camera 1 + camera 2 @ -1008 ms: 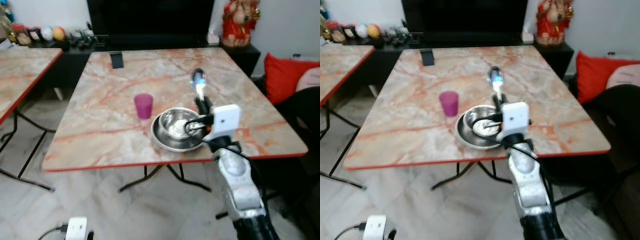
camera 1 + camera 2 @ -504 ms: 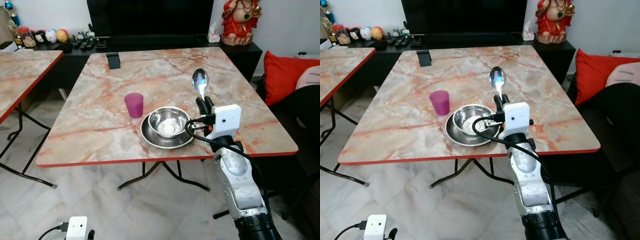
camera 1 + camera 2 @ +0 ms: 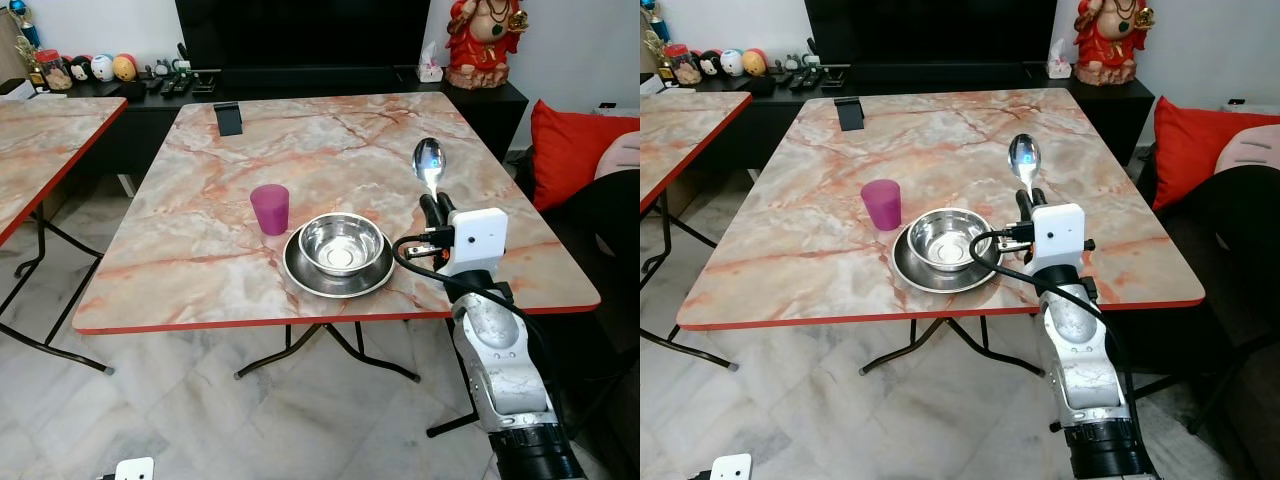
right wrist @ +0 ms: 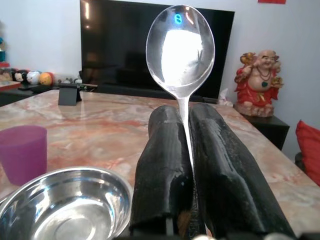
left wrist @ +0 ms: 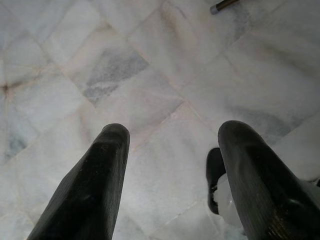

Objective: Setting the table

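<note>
My right gripper (image 3: 435, 208) is shut on the handle of a steel spoon (image 3: 429, 160), which stands upright with its bowl on top, over the table's right side. Just left of it a steel bowl (image 3: 341, 243) sits in a steel plate (image 3: 300, 275) near the front edge of the marble table (image 3: 200, 230). A purple cup (image 3: 270, 208) stands left of the plate. In the right wrist view the spoon (image 4: 180, 50) rises from between the two black fingers (image 4: 162, 170), with the bowl (image 4: 65, 210) and cup (image 4: 22, 152) beside. My left gripper (image 5: 172, 175) hangs open over the floor.
A black phone stand (image 3: 229, 118) sits at the table's far side. A second marble table (image 3: 40, 140) stands to the left. Behind are a dark TV cabinet (image 3: 300, 85) with a red statue (image 3: 484, 40). A red cushion (image 3: 570, 150) lies on a seat at right.
The camera has shifted, so the whole scene moved. My right gripper with the spoon has moved to the right, from over the bowl's edge to beside the plate.
</note>
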